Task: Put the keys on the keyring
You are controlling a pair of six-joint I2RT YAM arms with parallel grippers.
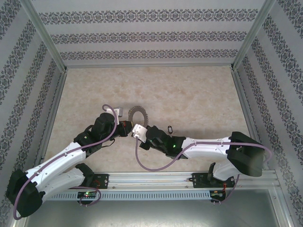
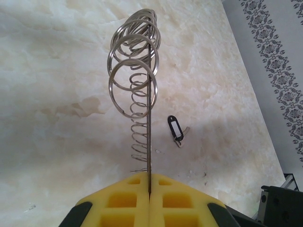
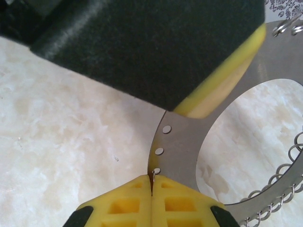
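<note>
The desk (image 1: pixel 199 94) lay pale and marbled, and my left arm (image 1: pixel 61 161) and right arm (image 1: pixel 208 146) met near its middle. Between them the keyring (image 1: pixel 138 115) stood on edge, off the surface. My left fingers (image 2: pixel 123 205) were pressed together on its flat rim. The plate showed as a thin line between the yellow pads, with the wire loops (image 2: pixel 135 71) fanning out above.

From the other side my right fingers (image 3: pixel 182 203) were shut too. Their tips met at the ring's rim, where one small wire loop (image 3: pixel 154 175) poked out of a hole. They looked pinched on that loop, though it was too small to tell how much was caught.

The key (image 2: pixel 175 130) lay flat on the desk, near the ring but apart from it, with nothing touching it. I judged the job barely begun: ring steadied, key not yet picked up.

To do this well I wanted the left clamp firm, so the plate could not swivel. I wanted the right pull small and straight along the loop, because wire that thin would likely bend or slip free. One hand would have to let go to fetch the key, and the right was nearer.
</note>
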